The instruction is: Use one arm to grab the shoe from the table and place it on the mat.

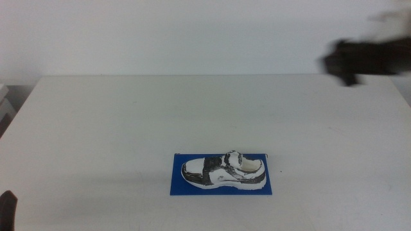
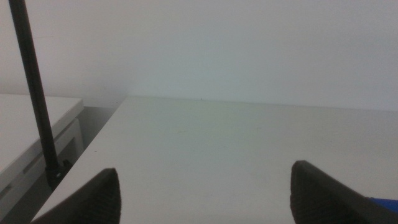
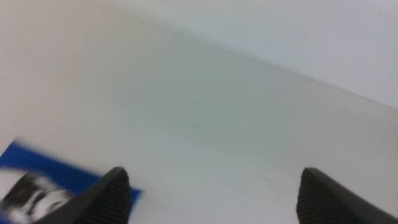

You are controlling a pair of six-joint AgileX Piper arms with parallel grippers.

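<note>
The white sneaker with black panels [image 1: 223, 171] lies on its sole on the deep blue mat [image 1: 180, 187], near the front middle of the white table [image 1: 192, 109]. My right gripper [image 1: 340, 64] is blurred, high above the table's far right corner, well away from the shoe. In the right wrist view its jaws stand wide apart and empty [image 3: 214, 196], with the mat [image 3: 37, 160] and part of the shoe [image 3: 31, 196] at the edge. My left gripper [image 1: 8, 208] waits at the front left, open and empty [image 2: 205, 193]; a sliver of the mat [image 2: 385, 202] shows there.
A white wall stands behind the table. A low white side unit [image 2: 25, 124] and a thin black pole [image 2: 34, 93] stand beyond the table's left edge.
</note>
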